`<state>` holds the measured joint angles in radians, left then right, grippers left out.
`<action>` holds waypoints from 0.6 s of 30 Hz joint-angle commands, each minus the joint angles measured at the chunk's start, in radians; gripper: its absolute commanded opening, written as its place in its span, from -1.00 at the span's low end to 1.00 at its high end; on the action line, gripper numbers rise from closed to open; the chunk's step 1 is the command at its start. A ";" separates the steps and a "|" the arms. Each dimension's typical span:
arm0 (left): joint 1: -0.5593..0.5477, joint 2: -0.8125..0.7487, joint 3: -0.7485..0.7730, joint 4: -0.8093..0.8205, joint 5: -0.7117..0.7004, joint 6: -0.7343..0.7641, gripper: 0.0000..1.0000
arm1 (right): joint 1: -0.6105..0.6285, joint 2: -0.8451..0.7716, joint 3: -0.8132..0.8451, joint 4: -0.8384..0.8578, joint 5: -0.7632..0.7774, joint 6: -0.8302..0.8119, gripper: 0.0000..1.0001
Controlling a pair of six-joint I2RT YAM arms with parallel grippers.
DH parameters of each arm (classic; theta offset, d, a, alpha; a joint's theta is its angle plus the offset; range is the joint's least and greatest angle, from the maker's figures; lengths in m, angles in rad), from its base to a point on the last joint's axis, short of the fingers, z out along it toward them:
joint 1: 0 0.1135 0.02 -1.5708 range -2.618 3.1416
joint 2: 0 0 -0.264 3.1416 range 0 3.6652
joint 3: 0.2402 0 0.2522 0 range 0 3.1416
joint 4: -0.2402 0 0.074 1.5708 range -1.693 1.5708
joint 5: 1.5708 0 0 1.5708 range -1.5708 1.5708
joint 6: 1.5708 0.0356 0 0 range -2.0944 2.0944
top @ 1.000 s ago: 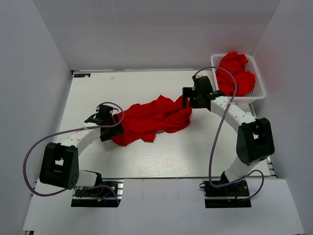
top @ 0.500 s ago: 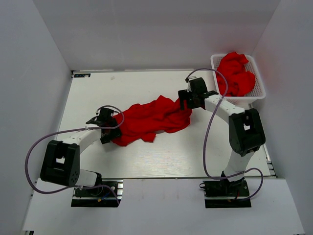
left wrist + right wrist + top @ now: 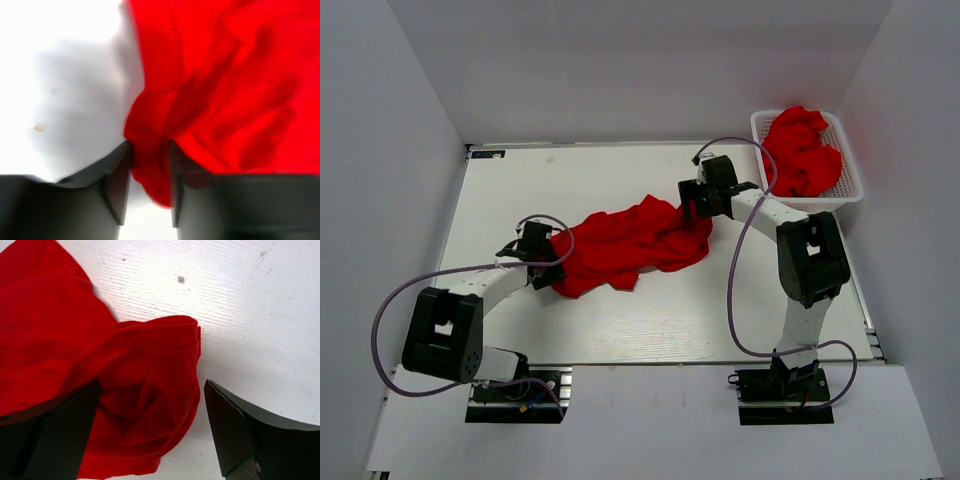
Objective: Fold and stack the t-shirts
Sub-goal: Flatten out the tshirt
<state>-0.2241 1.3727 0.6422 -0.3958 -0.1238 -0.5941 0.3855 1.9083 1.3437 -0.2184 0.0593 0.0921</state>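
A crumpled t-shirt (image 3: 630,240) lies stretched across the white worktop (image 3: 620,320). To its right and farther back, a white basket (image 3: 851,186) holds other t-shirts (image 3: 800,150). The left hand (image 3: 149,150) is clamped on a fold at the crumpled t-shirt's left end. The right hand (image 3: 150,385) stands with fingers wide apart over its right end.

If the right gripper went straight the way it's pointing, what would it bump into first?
Most likely the red t-shirt. Its bunched end lies on the white table, right between the open fingers of the right gripper. The wrist view does not show how far off the cloth is.
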 commanded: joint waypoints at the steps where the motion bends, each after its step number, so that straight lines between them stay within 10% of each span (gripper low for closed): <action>1: -0.006 0.071 -0.026 0.084 0.091 0.013 -0.19 | -0.005 0.009 0.041 0.062 -0.006 -0.006 0.76; 3: -0.006 0.080 -0.012 0.104 0.092 0.022 -1.00 | -0.004 0.011 0.051 0.070 -0.009 -0.006 0.55; 4: -0.006 0.097 0.010 0.104 0.092 0.022 -1.00 | -0.005 0.008 0.051 0.074 -0.009 -0.005 0.31; 5: -0.006 0.107 0.022 0.113 0.092 0.039 -1.00 | -0.007 0.005 0.052 0.091 -0.007 0.000 -0.58; 6: -0.006 0.108 0.057 0.114 0.082 0.069 -1.00 | -0.007 -0.002 0.058 0.100 0.000 0.001 -0.97; 18: -0.006 -0.385 0.389 0.117 -0.114 0.165 -1.00 | -0.011 -0.392 0.064 0.051 0.332 0.136 -1.00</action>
<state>-0.2249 1.0908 0.9001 -0.3084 -0.1574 -0.4744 0.3832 1.6691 1.3666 -0.1905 0.2241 0.1631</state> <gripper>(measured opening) 0.039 0.011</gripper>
